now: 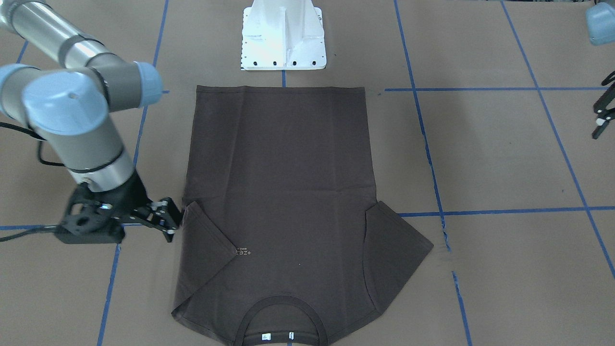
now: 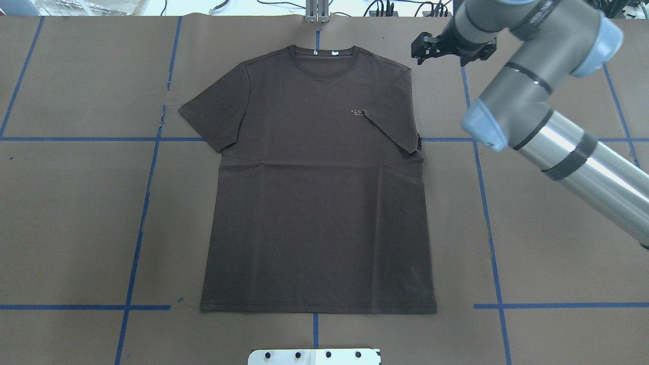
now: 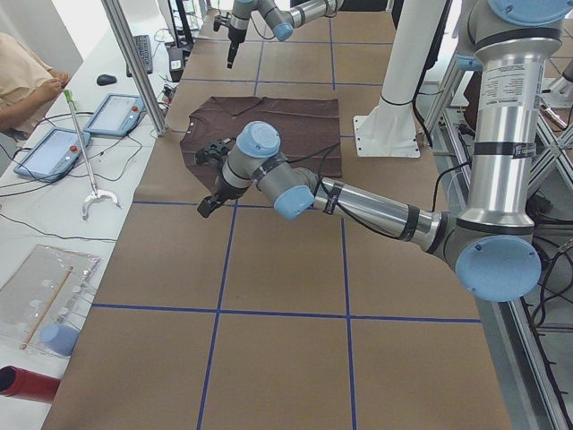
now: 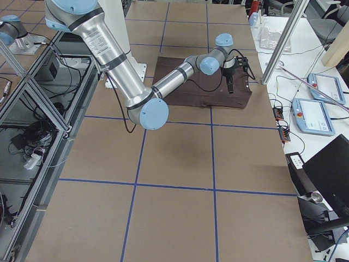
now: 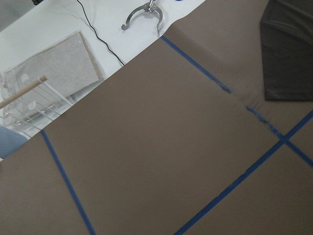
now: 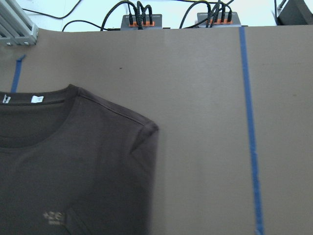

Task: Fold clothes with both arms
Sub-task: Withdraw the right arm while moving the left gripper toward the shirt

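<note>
Right arm (image 2: 573,152) looms beside one T-shirt (image 2: 314,203), one sleeve (image 2: 395,129) folded inward.

The dark brown T-shirt (image 2: 314,192) lies flat and front up, collar far, hem near the robot. Its right-side sleeve is folded in over the chest and the left one is spread out. The right arm (image 2: 527,96) reaches beside the folded sleeve, and the left arm (image 3: 367,206) is well off left.

Table (image 2: 76,228), seemingly paper-covered, blue tape grid (image 2: 489,228), T-shirt (image 2: 314,192) flat
</note>
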Available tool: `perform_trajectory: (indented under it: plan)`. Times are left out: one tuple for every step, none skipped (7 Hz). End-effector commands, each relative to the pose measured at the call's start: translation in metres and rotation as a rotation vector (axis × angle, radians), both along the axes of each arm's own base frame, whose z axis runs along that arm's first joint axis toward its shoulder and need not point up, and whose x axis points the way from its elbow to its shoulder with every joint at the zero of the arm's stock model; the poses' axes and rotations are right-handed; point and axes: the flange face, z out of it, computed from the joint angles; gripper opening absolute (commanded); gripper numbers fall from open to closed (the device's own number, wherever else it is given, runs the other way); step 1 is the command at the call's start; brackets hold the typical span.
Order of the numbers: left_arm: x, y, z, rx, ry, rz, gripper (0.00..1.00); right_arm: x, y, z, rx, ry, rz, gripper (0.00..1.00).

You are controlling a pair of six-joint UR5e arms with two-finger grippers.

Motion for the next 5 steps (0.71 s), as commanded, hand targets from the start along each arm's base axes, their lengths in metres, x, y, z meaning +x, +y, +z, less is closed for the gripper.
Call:
perform_trajectory:
  plan:
    - [0.103, -0.016, -0.041, -0.2, 0.144, -0.091, 0.92, 0.151, 0.029, 0.087, 0.044, -0.054, -0.178, 1.0]
    - [0.147, -0.032, -0.052, -0.295, 0.194, -0.126, 0.73, 0.198, 0.048, 0.125, 0.064, -0.044, -0.202, 1.0]
    - [0.196, -0.05, -0.057, -0.36, 0.208, -0.153, 0.63, 0.227, 0.066, 0.156, 0.093, -0.012, -0.231, 1.0]
    - [0.236, -0.069, -0.062, -0.363, 0.191, -0.218, 0.63, 0.238, 0.079, 0.162, 0.097, -0.006, -0.226, 1.0]
    - [0.26, -0.089, -0.057, -0.378, 0.182, -0.227, 0.63, 0.24, 0.083, 0.162, 0.099, -0.006, -0.225, 1.0]
